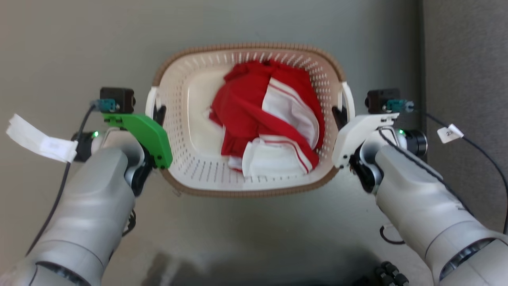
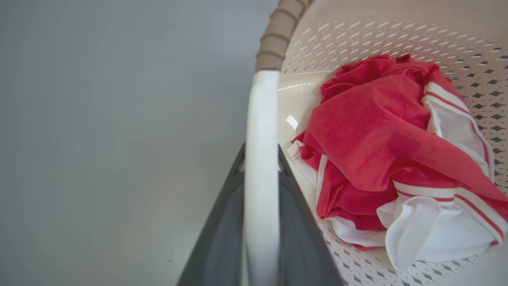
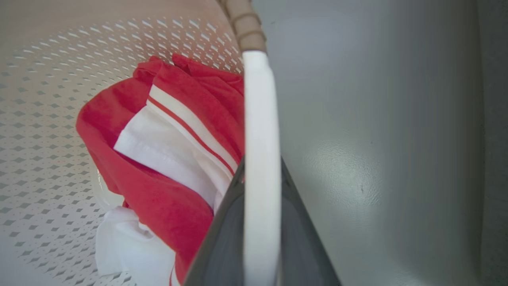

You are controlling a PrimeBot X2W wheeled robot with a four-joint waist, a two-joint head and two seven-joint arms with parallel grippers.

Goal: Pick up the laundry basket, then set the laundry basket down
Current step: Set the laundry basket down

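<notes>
Grey floor (image 1: 79, 47), smooth and faintly glossy, fills the background, with a darker carpeted strip (image 1: 464, 79) along the right side.

**Position of item.** The laundry basket (image 1: 246, 194) sits centred ahead of the robot, directly between the two arms. A crumpled red-and-white garment (image 1: 270, 115) lies inside it. Whether its base rests on the floor or is just clear of it cannot be told.

**Left arm.** The left gripper (image 1: 156, 113) is at the basket's left handle (image 2: 260, 139). In the left wrist view, one of the dark fingers (image 2: 222, 230) lies on each side of the white loop. They are drawn in against it with no gap visible.

**Right arm.** The right gripper (image 1: 342, 115) mirrors this at the right handle (image 3: 260, 139). Its fingers (image 3: 305, 238) are likewise pressed in on either side of the loop.

**Step in hand.** In my judgement both grasps are made and the work stands at the set-down stage, near the end of the carry. Setting down is under way.

**Next move.** The set-down calls for both arms to lower together at an even rate, keeping the rim level and the spacing between the handles unchanged. The thin loops could otherwise slide along the fingers, or the basket could tip and shift the garment. Release of both handles would follow.
</notes>
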